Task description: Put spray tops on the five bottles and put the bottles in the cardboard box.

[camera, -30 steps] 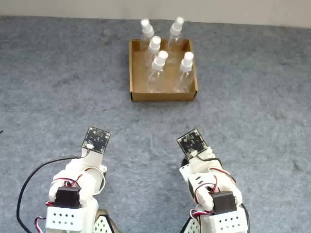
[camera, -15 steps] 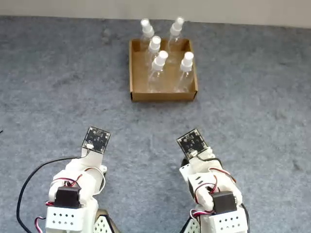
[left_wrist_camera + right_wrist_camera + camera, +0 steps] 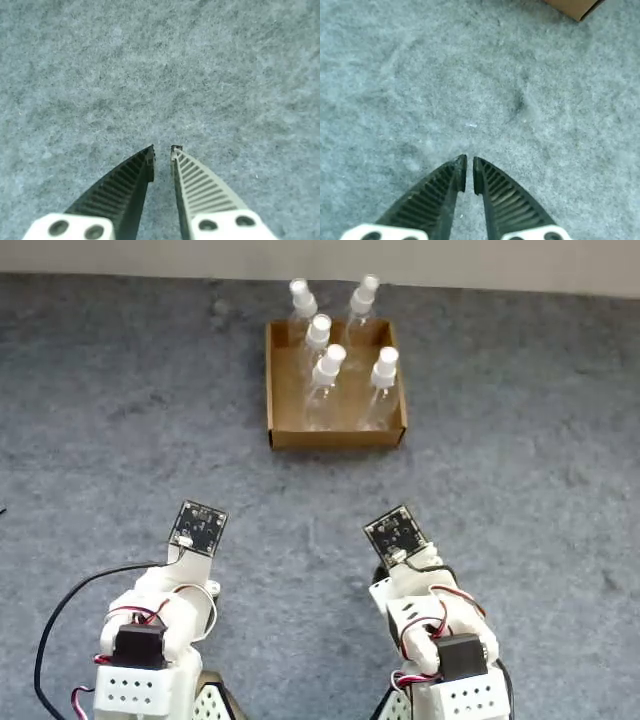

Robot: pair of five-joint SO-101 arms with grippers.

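Currently all five bottles (image 3: 328,380) stand upright inside the cardboard box (image 3: 335,438), each fitted with a white spray top (image 3: 385,357). Box sits at far side of grey table (image 3: 520,490). Left arm (image 3: 160,635) and right arm (image 3: 440,635) at near edge, well apart from box. Left jaws pressed together over the table; right jaws likewise.

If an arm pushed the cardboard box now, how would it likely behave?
The cardboard box has low walls and sits on fuzzy carpet, so it would probably drag rather than slide. The tall, narrow bottles standing in it look light and apt to tip.
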